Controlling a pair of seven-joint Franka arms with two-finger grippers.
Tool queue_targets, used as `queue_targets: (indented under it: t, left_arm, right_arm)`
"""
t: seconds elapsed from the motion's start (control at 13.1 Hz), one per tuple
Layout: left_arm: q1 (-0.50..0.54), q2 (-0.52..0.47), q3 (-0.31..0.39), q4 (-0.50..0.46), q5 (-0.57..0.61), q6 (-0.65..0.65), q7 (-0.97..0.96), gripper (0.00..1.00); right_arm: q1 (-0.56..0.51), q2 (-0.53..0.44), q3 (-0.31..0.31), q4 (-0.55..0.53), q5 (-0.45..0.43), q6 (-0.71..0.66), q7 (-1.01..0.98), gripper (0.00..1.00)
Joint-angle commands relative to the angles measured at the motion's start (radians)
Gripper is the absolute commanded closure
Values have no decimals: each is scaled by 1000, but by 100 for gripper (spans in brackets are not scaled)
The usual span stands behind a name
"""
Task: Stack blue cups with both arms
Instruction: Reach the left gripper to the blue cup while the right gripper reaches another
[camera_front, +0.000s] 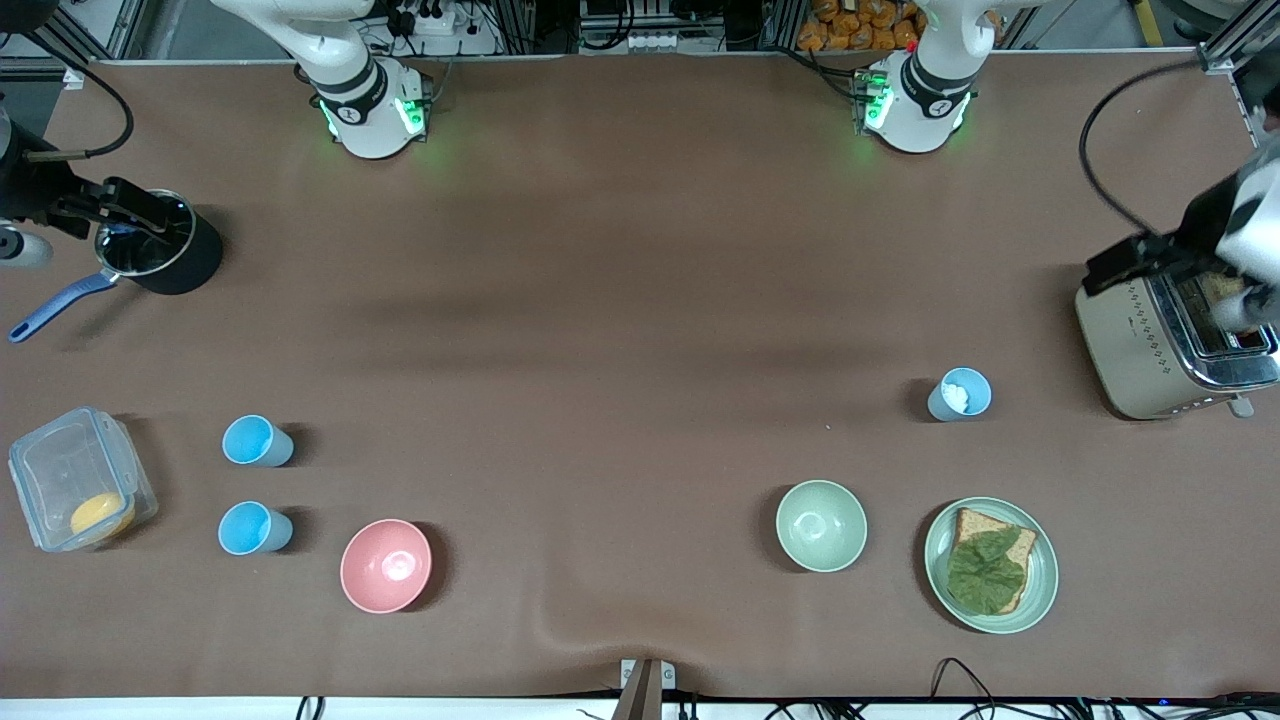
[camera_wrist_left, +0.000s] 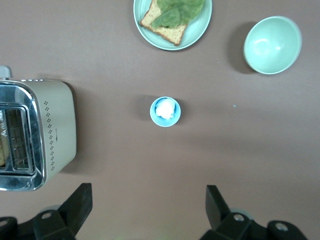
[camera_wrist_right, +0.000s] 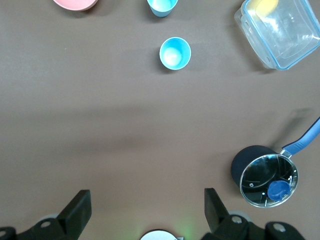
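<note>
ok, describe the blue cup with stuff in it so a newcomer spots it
Find the toaster at the left arm's end of the table. Beside it, toward the middle, stands a lone blue cup, farther from the front camera than the green bowl. Only it holds something white.

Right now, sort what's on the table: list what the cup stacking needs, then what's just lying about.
Needed: blue cup; second blue cup; blue cup with white stuff inside; left pincer, open; right pincer, open.

Lying about: pink bowl; green bowl; toast plate; toaster; pot; clear container.
</note>
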Motion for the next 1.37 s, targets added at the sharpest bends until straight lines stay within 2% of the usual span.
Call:
queue_targets:
  t: [0.0,0.15,0.23,0.53,0.69,0.92,1.14,1.22,1.3]
  left_arm:
    - [3,89,-4,-92,25,167,10,0]
    - [12,110,-1,-233,27,385,8,0]
    - [18,132,-2,-268,27,436,8,0]
    - [35,221,-5,-330,25,506,10,0]
    - [57,267,-5,-347,27,547,10,0]
    - [63,278,-5,-430,27,657,11,0]
    - [69,305,-5,-436,27,681,11,1]
    - [66,314,-5,-436,27,684,11,7]
    - [63,316,-5,-436,28,685,14,35]
  right_arm:
    - [-17,90,-5,36,-19,8,4,0]
    - [-72,191,-5,65,-19,75,4,0]
    - [-88,242,-5,70,-19,127,2,0]
    - [-155,415,-5,65,-14,323,-73,0]
    - [-182,480,-5,62,-11,357,-142,0]
    - [-224,555,-5,62,-11,412,-212,0]
    - [-226,632,1,64,1,489,-207,0]
    - [-196,643,1,61,1,518,-196,0]
    - [-177,652,-1,64,0,528,-165,0]
